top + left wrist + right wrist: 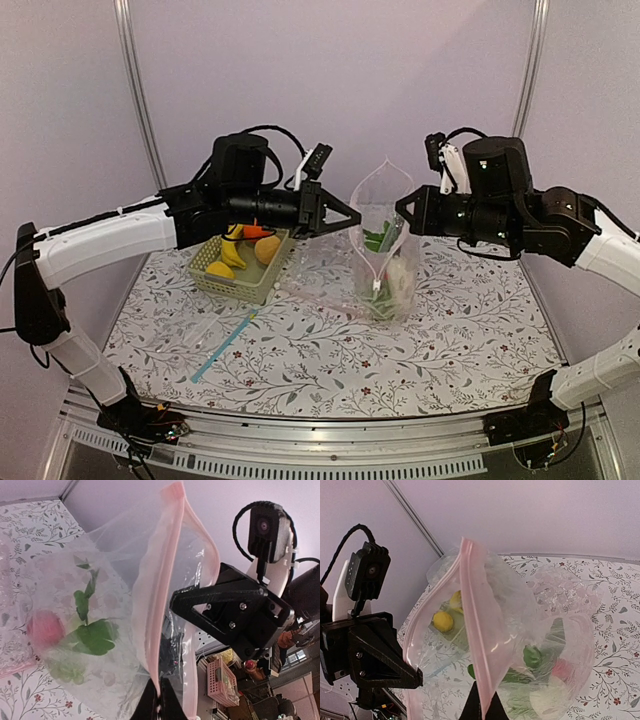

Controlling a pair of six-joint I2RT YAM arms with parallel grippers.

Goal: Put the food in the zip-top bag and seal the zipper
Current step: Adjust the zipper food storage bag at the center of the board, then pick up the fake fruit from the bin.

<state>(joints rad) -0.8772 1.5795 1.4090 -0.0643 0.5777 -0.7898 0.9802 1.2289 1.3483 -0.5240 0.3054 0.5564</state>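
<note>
Left fingers (354,218) and right fingers (401,207) are both clenched on the pink zipper (156,605), with the bag (385,265) hanging upright mid-surface, toward the far edge. Smart play: pull the strip evenly taut and level so the tracks line up.

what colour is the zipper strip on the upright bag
Pale pink zipper, clearest in the left wrist view.
</note>
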